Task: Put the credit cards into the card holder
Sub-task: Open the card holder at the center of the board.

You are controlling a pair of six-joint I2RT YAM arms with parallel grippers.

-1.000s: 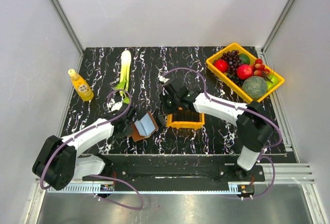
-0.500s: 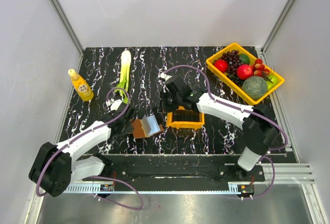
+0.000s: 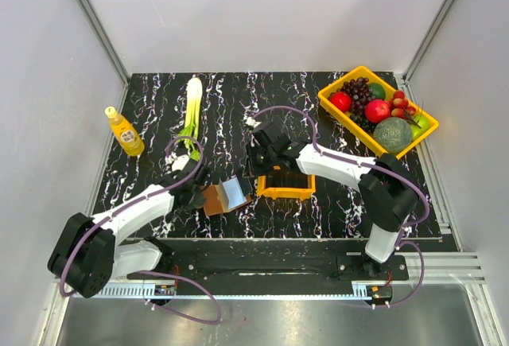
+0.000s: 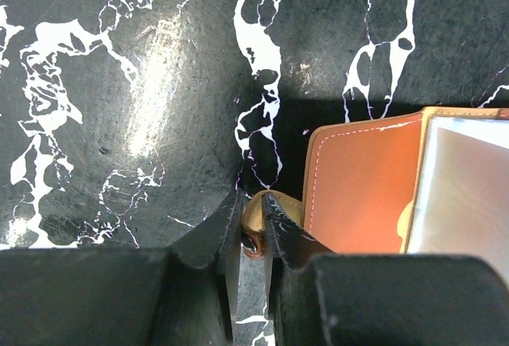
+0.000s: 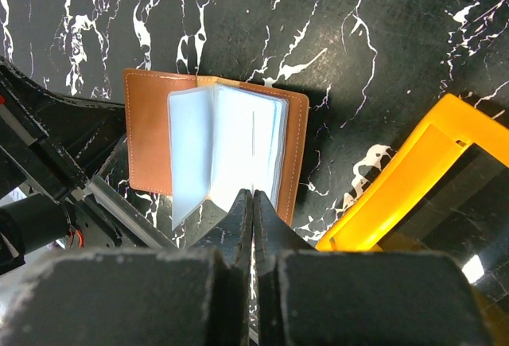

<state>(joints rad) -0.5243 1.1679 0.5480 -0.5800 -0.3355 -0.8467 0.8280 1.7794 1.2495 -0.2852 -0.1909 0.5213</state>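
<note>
Card holder (image 3: 226, 196) lies open and flat on the black marble table (image 3: 238, 95), near the front edge, brown cover down. Pale blue-grey leaves (image 5: 227, 143) stand fanned up from its spine; can't tell if they're cards or sleeves.

My left pincer (image 4: 252, 203) is clenched on a small tan tab at the holder's left edge, fingertips low at the table.

My right pincer (image 5: 253, 196) is clenched tight, fingers pressed together, hanging above the holder's right side. Can't tell if anything thin is caught between them.

Orange bin (image 3: 286, 193) sits just right of the holder, under my right forearm. Inside reads dark from above; contents unclear.

Yellow tray (image 3: 343, 78), back right corner, well apart, holds dark grapes (image 3: 358, 91), red fruit (image 3: 377, 110) and a green melon (image 3: 392, 134).
</note>
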